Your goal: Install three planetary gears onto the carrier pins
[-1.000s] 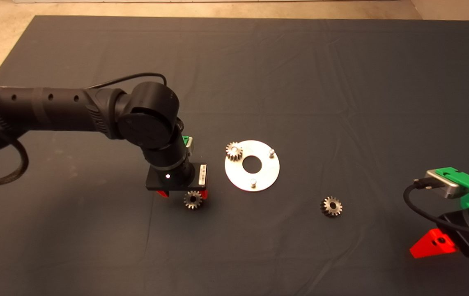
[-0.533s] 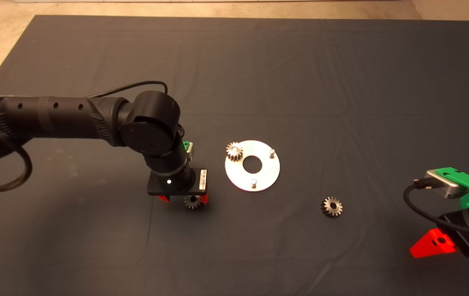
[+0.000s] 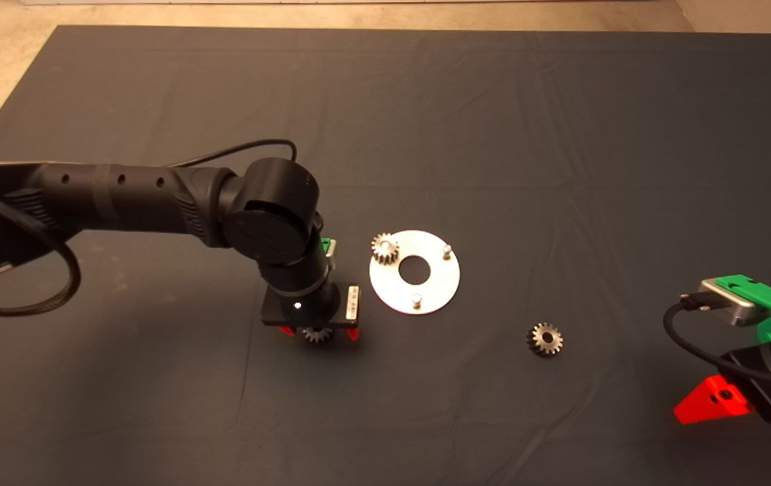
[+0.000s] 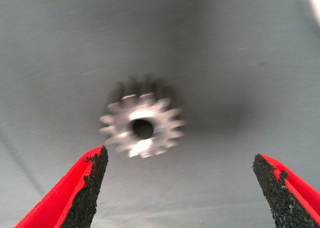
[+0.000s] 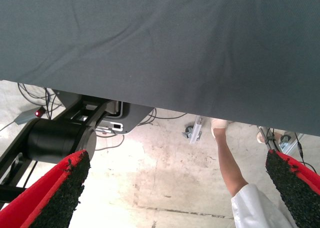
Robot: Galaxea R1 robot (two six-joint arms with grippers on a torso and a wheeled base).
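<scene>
Hovering over loose gear [image 3: 316, 333] left of carrier disc [image 3: 414, 272]: left gripper [image 4: 182, 188], fingers spread, nothing held. One gear [image 3: 384, 247] seated on far-left pin; two pins bare; third gear [image 3: 545, 339] lies near-right. Right gripper [image 5: 177, 188] parked, fingers apart.

Mostly hidden in the head view under the left gripper [image 3: 318, 333]: the planetary gear [image 3: 316, 334] near the mat's [image 3: 426, 101] middle, only its front teeth peeking out. Blurred in the left wrist view, that same gear [image 4: 142, 127], teeth smeared. Finger bases cut off by the picture's edge. Cropped at the frame's corner: a bright patch [image 4: 314, 3], too little to identify. Right gripper [image 3: 723, 398] at the mat's front right, partly out of frame. Person's leg [image 5: 231, 168] beyond the mat, cut off above the knee.
</scene>
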